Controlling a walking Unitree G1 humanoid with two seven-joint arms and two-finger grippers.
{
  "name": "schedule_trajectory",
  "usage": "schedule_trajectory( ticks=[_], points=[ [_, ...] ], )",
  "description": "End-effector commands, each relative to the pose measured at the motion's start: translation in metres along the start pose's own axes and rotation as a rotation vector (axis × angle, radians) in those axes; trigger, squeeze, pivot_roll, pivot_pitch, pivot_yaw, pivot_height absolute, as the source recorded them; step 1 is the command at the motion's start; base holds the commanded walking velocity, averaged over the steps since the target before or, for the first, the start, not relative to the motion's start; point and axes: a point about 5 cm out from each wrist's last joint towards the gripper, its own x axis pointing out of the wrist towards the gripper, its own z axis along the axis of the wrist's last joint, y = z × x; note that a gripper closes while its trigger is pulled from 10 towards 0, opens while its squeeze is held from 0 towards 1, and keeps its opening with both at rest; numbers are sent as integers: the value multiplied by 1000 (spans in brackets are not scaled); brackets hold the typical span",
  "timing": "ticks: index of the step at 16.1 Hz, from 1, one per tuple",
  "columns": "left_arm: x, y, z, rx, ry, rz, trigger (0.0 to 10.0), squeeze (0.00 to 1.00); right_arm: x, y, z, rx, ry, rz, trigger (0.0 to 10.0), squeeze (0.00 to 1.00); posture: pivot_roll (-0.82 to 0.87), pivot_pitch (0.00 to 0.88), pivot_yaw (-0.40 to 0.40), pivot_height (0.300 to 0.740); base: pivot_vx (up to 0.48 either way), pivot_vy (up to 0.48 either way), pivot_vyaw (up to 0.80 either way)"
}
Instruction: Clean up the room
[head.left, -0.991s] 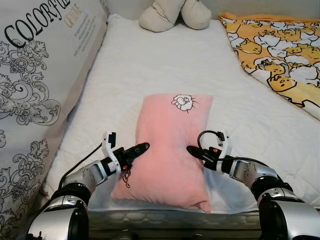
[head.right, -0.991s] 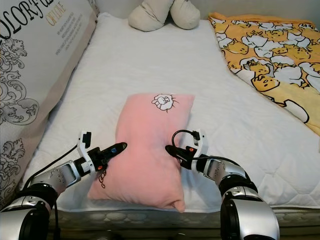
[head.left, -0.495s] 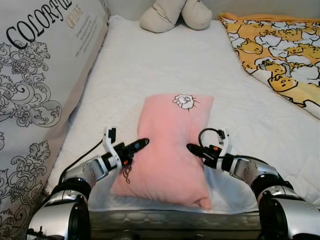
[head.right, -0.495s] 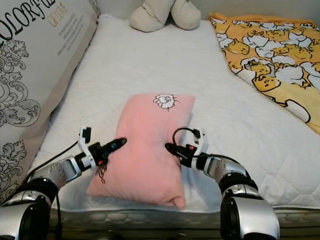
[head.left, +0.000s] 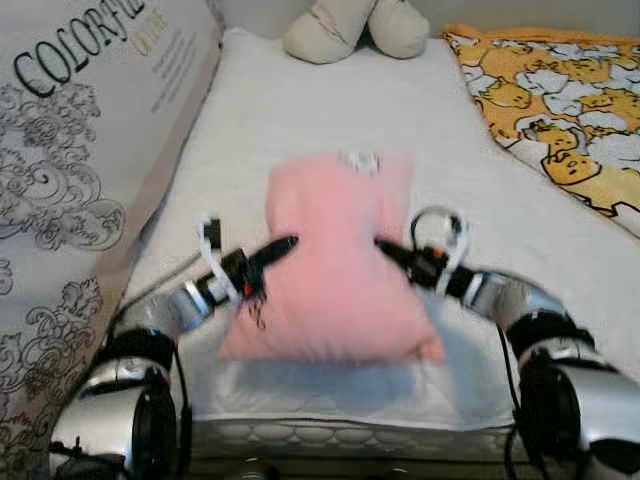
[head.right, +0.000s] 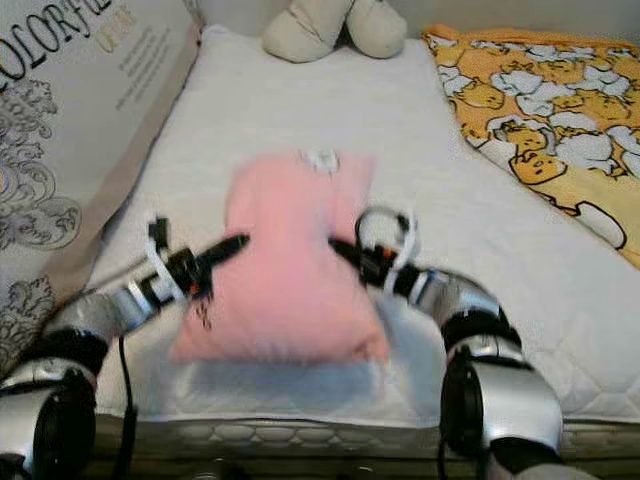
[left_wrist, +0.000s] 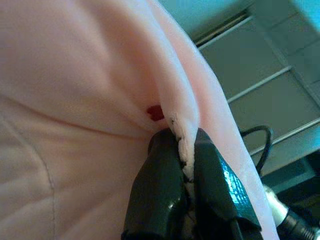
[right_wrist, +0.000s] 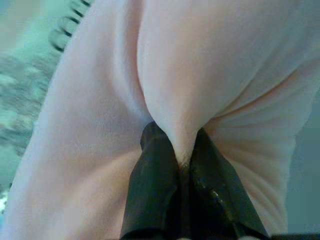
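A pink pillow (head.left: 335, 265) with a small white cartoon print hangs lifted above the near end of the white mattress (head.left: 320, 120), blurred by motion. My left gripper (head.left: 285, 243) is shut on the pillow's left edge, pinching a fold of pink fabric (left_wrist: 182, 145) between its fingers. My right gripper (head.left: 383, 246) is shut on the pillow's right edge, with a ridge of pink cloth (right_wrist: 182, 135) squeezed between its black fingers. The pillow's lower part sags toward the bed's front edge.
A large grey printed cushion (head.left: 70, 170) leans along the bed's left side. A beige stuffed toy (head.left: 350, 25) lies at the far end of the mattress. An orange cartoon-print blanket (head.left: 560, 110) covers the right side.
Both grippers have raised the pink pillow off the mattress. It lay flat before; now it hangs between them, blurred.
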Motion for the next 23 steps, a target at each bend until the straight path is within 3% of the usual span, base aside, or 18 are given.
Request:
schedule_trajectory(
  ticks=[1, 2, 3, 4, 5, 6, 7, 11, 14, 23],
  points=[
    [16, -18, 19, 57, -17, -90, 0, 0, 16, 20, 17, -39, -35, 120, 0, 0, -64, 0, 21, 740, 0, 0, 0],
    [17, -22, 23, 77, -20, -107, 0, 0, 19, 24, 20, -59, -40, 133, 0, 0, -65, 0, 23, 740, 0, 0, 0],
    [14, -26, 30, 186, -40, -57, 0, 0, 25, 35, 28, -94, -75, 168, 0, 0, -67, 0, 29, 740, 0, 0, 0],
    [13, -26, 33, 218, -40, -22, 0, 0, 26, 39, 30, -100, -86, 187, 0, 0, -66, 0, 27, 740, 0, 0, 0],
    [12, -35, 34, 272, -20, -59, 0, 0, 25, 43, 32, -99, -93, 217, 0, 0, -65, 0, 23, 740, 0, 0, 0],
    [12, -39, 35, 320, -20, -52, 10000, 0, 25, 46, 32, -123, -86, 229, 0, 0, -62, 0, 20, 740, 0, 0, 0],
    [14, -46, 37, 400, -8, -13, 10000, 0, 23, 48, 30, -178, -73, 222, 10000, 0, -59, 0, 19, 740, 0, 0, 0],
    [8, -46, 26, 503, 7, 79, 10000, 0, 17, 40, 24, -228, -76, 122, 10000, 0, -56, 0, 32, 740, 0, 0, 0],
    [8, -50, 11, 479, 76, 56, 10000, 0, 9, 41, 14, -221, -74, 124, 10000, 0, -58, 0, 36, 740, 0, 0, 0],
    [6, -47, 7, 481, 79, 83, 10000, 0, 12, 43, 6, -193, -81, 127, 10000, 0, -54, 0, 36, 740, 0, 217, 0]
  ],
)
